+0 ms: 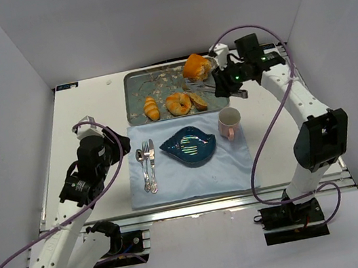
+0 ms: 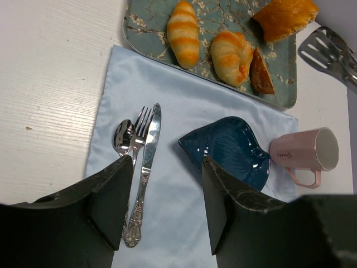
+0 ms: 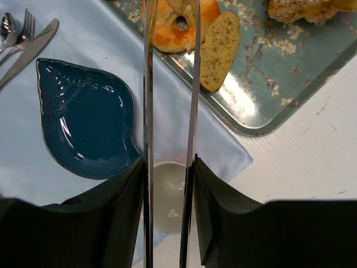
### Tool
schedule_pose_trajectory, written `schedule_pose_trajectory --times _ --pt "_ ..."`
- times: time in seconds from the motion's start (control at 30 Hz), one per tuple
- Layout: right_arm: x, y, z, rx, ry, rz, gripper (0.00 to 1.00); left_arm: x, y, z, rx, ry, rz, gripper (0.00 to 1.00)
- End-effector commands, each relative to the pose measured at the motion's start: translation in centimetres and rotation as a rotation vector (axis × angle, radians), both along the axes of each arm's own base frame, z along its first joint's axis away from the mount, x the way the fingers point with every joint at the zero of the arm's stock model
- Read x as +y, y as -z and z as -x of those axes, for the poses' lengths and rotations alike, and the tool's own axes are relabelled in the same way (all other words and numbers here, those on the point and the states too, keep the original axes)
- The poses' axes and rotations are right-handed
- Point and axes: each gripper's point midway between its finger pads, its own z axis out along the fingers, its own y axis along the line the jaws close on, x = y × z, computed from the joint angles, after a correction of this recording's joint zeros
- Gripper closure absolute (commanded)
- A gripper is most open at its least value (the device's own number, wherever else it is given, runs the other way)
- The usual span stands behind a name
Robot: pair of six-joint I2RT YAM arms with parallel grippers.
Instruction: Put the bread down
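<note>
Steel tongs (image 3: pixel 148 84): clamped in the right gripper (image 3: pixel 170 184), with a finger pressed on each arm. The blades sit a little apart, and I see nothing caught between them.
Bread: not lifted yet! The curled croissant (image 3: pixel 167 36) lies on the floral tray (image 3: pixel 262 84), in line with the tongs in the wrist view. A toasted slice (image 3: pixel 218 50) sits just beside it.
Other bread: a striped croissant (image 2: pixel 184 33) sits further left on the tray. A big orange loaf (image 1: pixel 195 67) is at the far edge.
Landing spot: the blue shell plate (image 1: pixel 189 146) on the pale placemat (image 1: pixel 187 181), between the cutlery (image 1: pixel 147 167) and the pink mug (image 1: pixel 229 123). Nothing is on it.
Left gripper (image 2: pixel 164 206): fingers wide and holding nothing, hovering over the left edge of the placemat.
Step in hand: by my read, bring the tongs down onto the croissant. How high the blades ride above it, I cannot tell.
Doing it well: straddle the croissant across its thick middle. Keep the blades clear of the slice and squeeze only enough to lift, because soft bread crushes.
Watch for: the mug stands just beside the plate, so carry high and come down over the plate's centre.
</note>
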Motion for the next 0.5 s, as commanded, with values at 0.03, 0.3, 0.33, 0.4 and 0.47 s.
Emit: schedule_pose_trajectory --times 0.03,0.3,0.33,0.4,0.47 --pt "0.8 0.9 -1.4 -0.053 0.086 0.101 0.56 0.5 -1.9 0.0 -0.041 -0.025 0.018 0.38" --pt "1.1 3.0 -1.1 -0.046 0.081 0.218 0.55 0.7 -1.7 0.4 -0.046 -0.033 0.022 0.38" --pt "1.2 3.2 -1.1 -0.046 0.078 0.228 0.55 0.7 -1.6 0.4 -0.047 -0.034 0.027 0.38" --pt "1.2 3.7 -0.9 -0.044 0.077 0.255 0.55 0.7 -1.6 0.5 -0.050 -0.034 0.028 0.38" --pt "1.6 4.3 -0.6 -0.040 0.062 0.272 0.54 0.8 -1.6 0.5 -0.051 -0.036 0.028 0.38"
